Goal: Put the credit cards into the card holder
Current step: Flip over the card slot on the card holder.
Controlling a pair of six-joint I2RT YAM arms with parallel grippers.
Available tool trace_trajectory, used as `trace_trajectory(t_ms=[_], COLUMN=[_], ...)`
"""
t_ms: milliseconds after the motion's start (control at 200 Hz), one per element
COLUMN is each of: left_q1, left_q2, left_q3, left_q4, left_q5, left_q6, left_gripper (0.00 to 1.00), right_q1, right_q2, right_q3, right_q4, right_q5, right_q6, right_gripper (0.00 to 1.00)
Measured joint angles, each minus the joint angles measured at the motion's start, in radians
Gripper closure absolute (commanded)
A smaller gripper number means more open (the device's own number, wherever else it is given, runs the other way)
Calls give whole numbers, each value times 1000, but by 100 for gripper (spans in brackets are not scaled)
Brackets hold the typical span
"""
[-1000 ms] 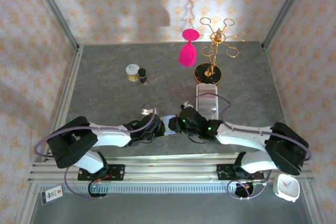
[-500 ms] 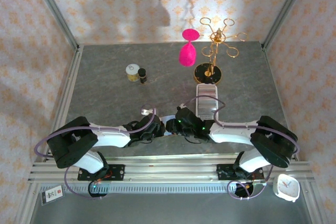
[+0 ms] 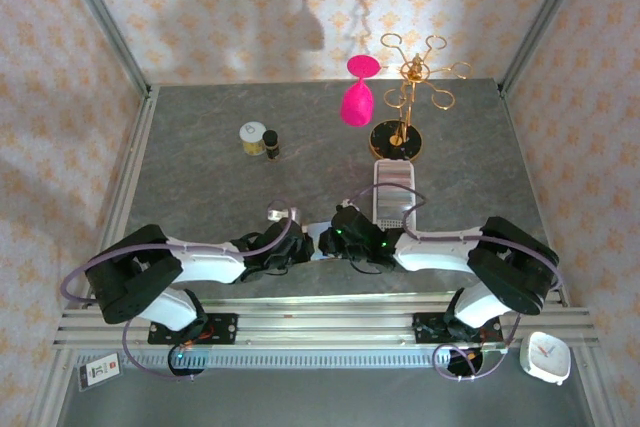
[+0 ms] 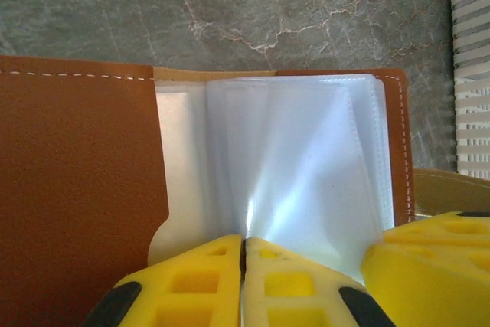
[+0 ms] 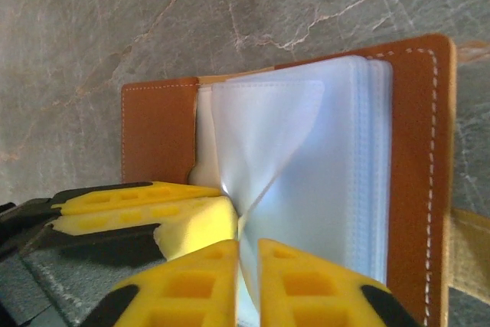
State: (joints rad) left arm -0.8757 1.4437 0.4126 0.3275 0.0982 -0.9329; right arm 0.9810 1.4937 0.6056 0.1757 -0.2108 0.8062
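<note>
Here, the card holder (image 3: 320, 245) lies open at the six o'clock edge of the counter (image 3: 200, 177), with the white tray (image 3: 393, 197) at its one o'clock. The left gripper (image 4: 243, 244), reaching from nine o'clock, is pinched tight on a clear sleeve, and the right gripper (image 5: 239, 246), reaching from three o'clock, is still closing on one. The step likely goes best if the sleeves are parted slowly and low, with the leather kept flat, so one pocket gapes without tearing.

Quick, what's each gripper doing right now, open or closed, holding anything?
Left gripper: closed, pinching a clear sleeve of the card holder.
Right gripper: nearly shut, still closing on a clear sleeve, not yet pinching it.
</note>
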Motion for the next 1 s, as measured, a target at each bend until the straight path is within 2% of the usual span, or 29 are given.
trace_trajectory(t_ms=[55,265,470,656,1001], left_q1=[0,0,4,21,55], left_q2=[-9,-57,-145,-284,-486], left_q3=[-3,-4,-10,-65,-168], left_q4=[-1,-15,-59,-68,-168], left_q5=[0,-6,-40,-92,-250], left_q6=[-1,0,-2,-20,-74], left_gripper=[84,66,65,61,58], right_q1=[0,0,0,0,2], right_q2=[2,1,-2,-5,-14], right_q3=[1,1,1,1,13], right_q4=[1,3,5,6,28], right_q5=[0,0,0,-1,-32], right_q6=[4,2,2,2,2], right_gripper=[100,100,100,100,98])
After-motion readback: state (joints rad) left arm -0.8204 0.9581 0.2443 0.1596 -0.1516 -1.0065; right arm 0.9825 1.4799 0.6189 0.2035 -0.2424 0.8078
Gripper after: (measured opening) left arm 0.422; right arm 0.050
